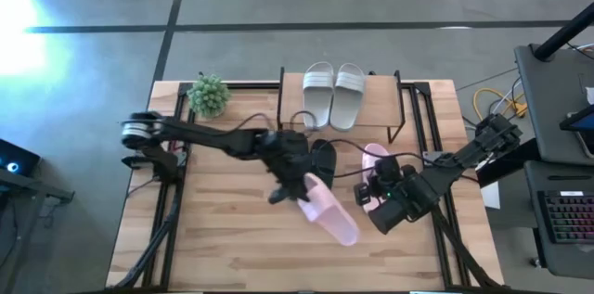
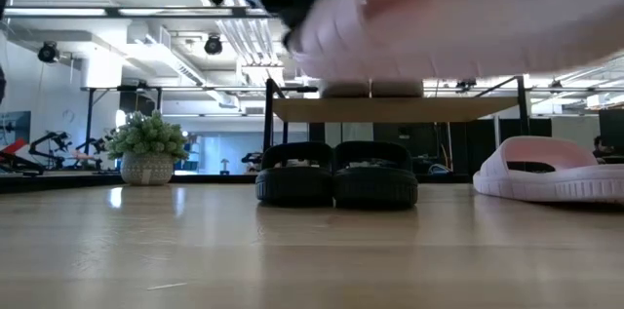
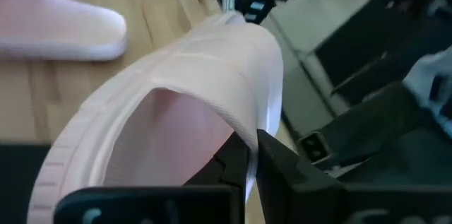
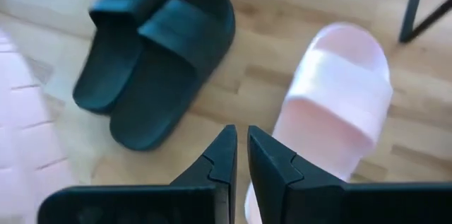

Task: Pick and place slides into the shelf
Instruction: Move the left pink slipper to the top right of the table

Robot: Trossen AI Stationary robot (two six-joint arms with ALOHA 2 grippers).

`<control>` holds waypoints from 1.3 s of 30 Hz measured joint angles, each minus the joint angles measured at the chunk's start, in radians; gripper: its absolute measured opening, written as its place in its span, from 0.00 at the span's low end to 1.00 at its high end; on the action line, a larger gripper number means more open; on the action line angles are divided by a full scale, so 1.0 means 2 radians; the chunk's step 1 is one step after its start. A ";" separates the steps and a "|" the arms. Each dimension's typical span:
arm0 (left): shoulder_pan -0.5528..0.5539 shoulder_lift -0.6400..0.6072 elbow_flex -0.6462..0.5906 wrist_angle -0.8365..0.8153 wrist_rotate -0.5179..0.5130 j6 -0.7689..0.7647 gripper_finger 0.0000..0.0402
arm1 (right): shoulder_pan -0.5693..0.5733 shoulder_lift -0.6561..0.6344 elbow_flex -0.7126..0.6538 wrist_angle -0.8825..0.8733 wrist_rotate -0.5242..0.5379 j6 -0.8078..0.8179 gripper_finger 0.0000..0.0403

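Observation:
My left gripper [image 1: 299,187] is shut on a pink slide [image 1: 330,209] and holds it above the table's middle; the low view shows this slide [image 2: 439,17] raised and blurred. The other pink slide [image 1: 376,158] lies sole down on the table, right of the black pair [image 1: 320,159]. The black pair [image 2: 336,173] stands side by side in front of the shelf [image 2: 390,109]. A pale white pair [image 1: 334,95] rests on the shelf's top board [image 1: 385,85]. My right gripper [image 4: 240,150] hovers shut over the lying pink slide [image 4: 339,90], holding nothing. My left gripper pinches the edge of the pink slide's wide strap [image 3: 247,136] between its two fingers [image 3: 282,167], one under the strap and one outside. The fingers come from the table's left, slanting slightly down. The slide is lifted clear of the table and tilted.
A small potted plant [image 1: 209,95] stands at the far left corner beside the shelf. Bare wooden tabletop [image 1: 232,248] stretches along the near side. Cables and a desk with a keyboard [image 1: 566,215] lie beyond the table's right edge.

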 joint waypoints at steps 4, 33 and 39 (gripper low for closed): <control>0.003 0.066 0.098 -0.118 0.001 0.095 0.00 | 0.005 0.001 0.000 0.004 -0.042 0.002 0.07; 0.002 0.160 0.224 -0.177 -0.039 0.172 0.06 | 0.055 0.003 -0.001 0.032 -0.095 0.097 0.07; 0.001 0.160 0.223 -0.170 -0.071 0.153 0.21 | 0.055 0.003 -0.002 0.039 -0.097 0.095 0.07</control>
